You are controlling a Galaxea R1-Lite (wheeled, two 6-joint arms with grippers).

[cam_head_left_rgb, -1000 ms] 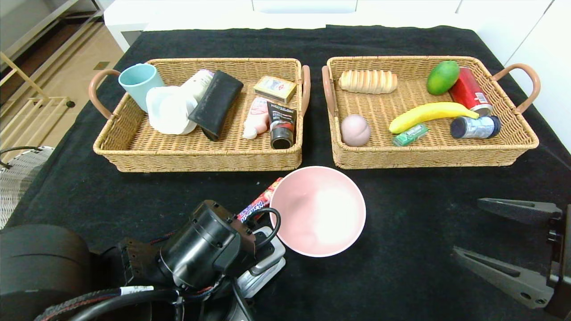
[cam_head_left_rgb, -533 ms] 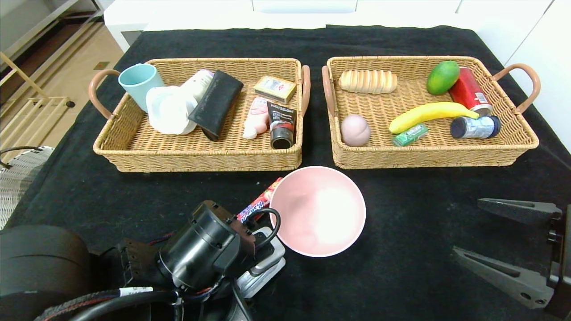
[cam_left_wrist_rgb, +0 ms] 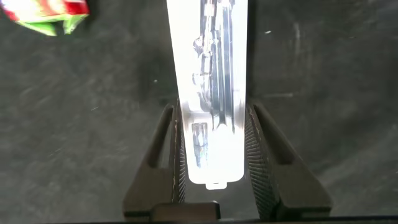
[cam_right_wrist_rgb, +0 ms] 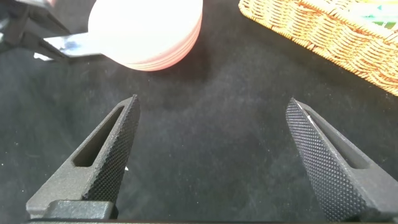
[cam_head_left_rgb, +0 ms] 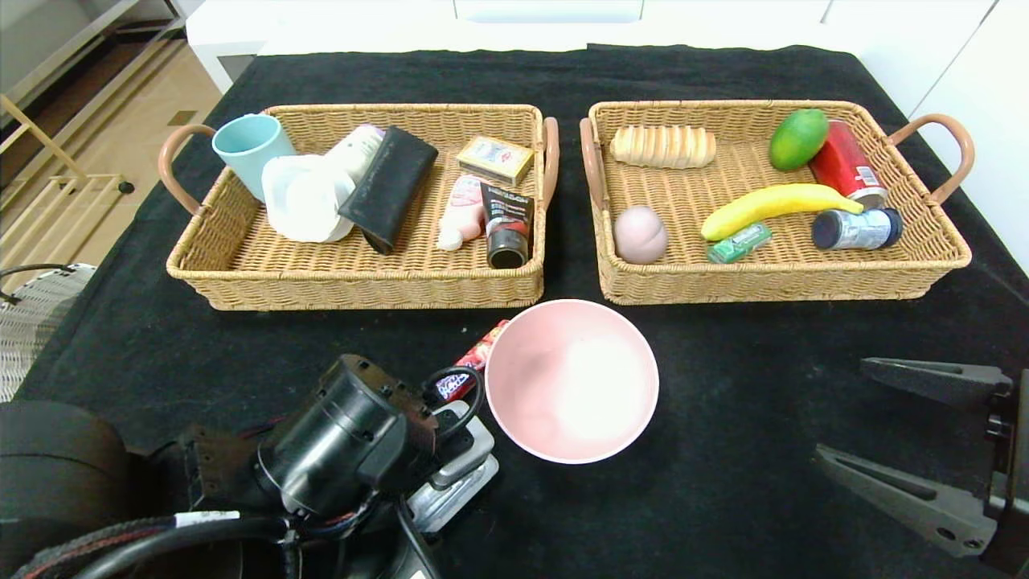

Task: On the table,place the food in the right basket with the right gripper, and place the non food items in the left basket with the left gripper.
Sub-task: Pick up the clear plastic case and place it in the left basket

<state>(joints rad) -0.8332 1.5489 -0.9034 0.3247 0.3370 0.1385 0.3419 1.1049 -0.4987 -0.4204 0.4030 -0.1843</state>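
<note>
My left gripper (cam_left_wrist_rgb: 214,111) is shut on the clear cutlery box (cam_left_wrist_rgb: 211,93), which lies between its jaws just above the black table (cam_head_left_rgb: 723,498). In the head view the box (cam_head_left_rgb: 450,474) shows under my left wrist, near the front, left of the pink bowl (cam_head_left_rgb: 572,382). The red candy stick pack (cam_head_left_rgb: 476,360) lies by the bowl's left rim. The peach-like ball (cam_head_left_rgb: 641,234) and bread loaf (cam_head_left_rgb: 662,147) lie in the right basket (cam_head_left_rgb: 788,283). The black glasses case (cam_head_left_rgb: 389,187) lies in the left basket (cam_head_left_rgb: 354,295). My right gripper (cam_head_left_rgb: 842,410) is open and empty at the front right.
The left basket also holds a light blue cup (cam_head_left_rgb: 245,145), a white container, tubes and a small box. The right basket also holds a banana (cam_head_left_rgb: 772,205), a green mango (cam_head_left_rgb: 798,138), a red can and a dark jar.
My left arm has moved only slightly, and the cutlery box has moved with it. The right arm has not moved.
</note>
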